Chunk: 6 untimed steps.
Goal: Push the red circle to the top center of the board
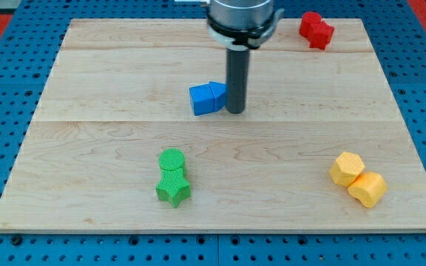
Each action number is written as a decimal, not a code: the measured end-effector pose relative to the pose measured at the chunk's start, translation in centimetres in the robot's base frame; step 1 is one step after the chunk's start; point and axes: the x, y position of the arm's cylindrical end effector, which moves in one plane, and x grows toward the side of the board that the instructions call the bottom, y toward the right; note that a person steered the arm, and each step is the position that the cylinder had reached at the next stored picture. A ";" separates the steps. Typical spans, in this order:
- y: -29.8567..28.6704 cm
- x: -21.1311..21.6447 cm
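A: Camera view, only one. Where's the target?

B: Red circle (311,23) is at the far right of the counter (109,81), close to the far edge. It touches a second red block (322,35), or they're one lump. Can't split the shapes cleanly at this size.

A: And the tool?

B: My tip (235,111) is down on the counter near the middle, touching or just beside the right side of the blue blocks (208,97). Well apart from the red.

A: Fingers?

B: None on this rig, just a straight rod, so nothing to be apart, together or clamped.

A: Other stuff?

B: Green circle (171,161) touching green star (173,191), near left of centre. Two yellow blocks (356,179) touching, near right.

A: How will the red one handle?

B: My guess: small, light, rigid, and it slides easily on smooth wood. A round side would roll off the rod if hit off-centre.

A: So where to contact?

B: No hold, only a push. I'd put the tip on its right side, square through the middle, and shove left along the far edge. The neighbouring red block may drag along or deflect it, and the edge is close, so keep the push level.
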 end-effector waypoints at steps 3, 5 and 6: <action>19.8 -3.6; 29.4 -7.9; 29.6 -10.2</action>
